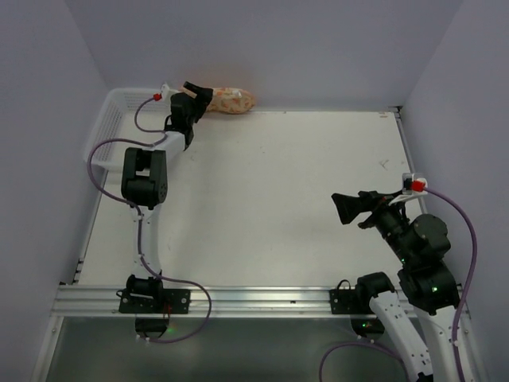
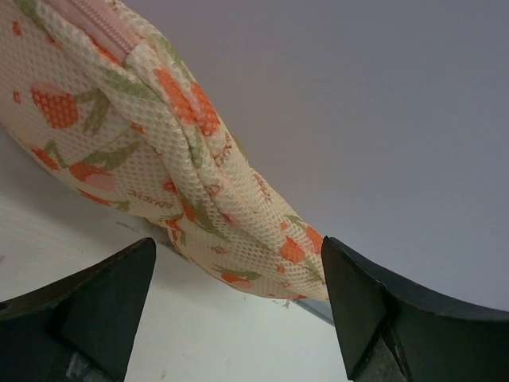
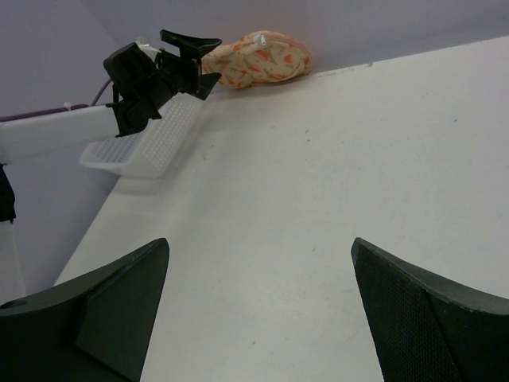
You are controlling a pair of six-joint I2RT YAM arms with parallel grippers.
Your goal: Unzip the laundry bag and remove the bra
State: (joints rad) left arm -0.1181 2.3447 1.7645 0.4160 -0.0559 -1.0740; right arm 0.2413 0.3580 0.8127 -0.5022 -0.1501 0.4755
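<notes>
- We see the laundry bag [image 1: 232,101] at the far edge of the bench [image 1: 262,199], just to the right of the white basket [image 1: 102,126], with its long side close against the back wall.
- The left jaws sit between the basket and the bag, at the end of the bag nearest the basket. They are released and spread wide.
- From the left wrist we see their two dark fingers [image 2: 95,310] standing apart. The bag's printed mesh edge passes above the gap between them and touches neither, as far as we can see.
- A pink zip strip [image 2: 87,16] runs along the bag's upper edge. We cannot tell whether it is drawn open or closed.
- The right jaws hang well apart from the basket, over the near right part of the bench. They are released too, their fingers [image 3: 429,310] set wide with bare bench showing between them.
- The right jaws face toward the basket, and their wrist view takes in the basket, the left jaws and the bag beyond.
</notes>
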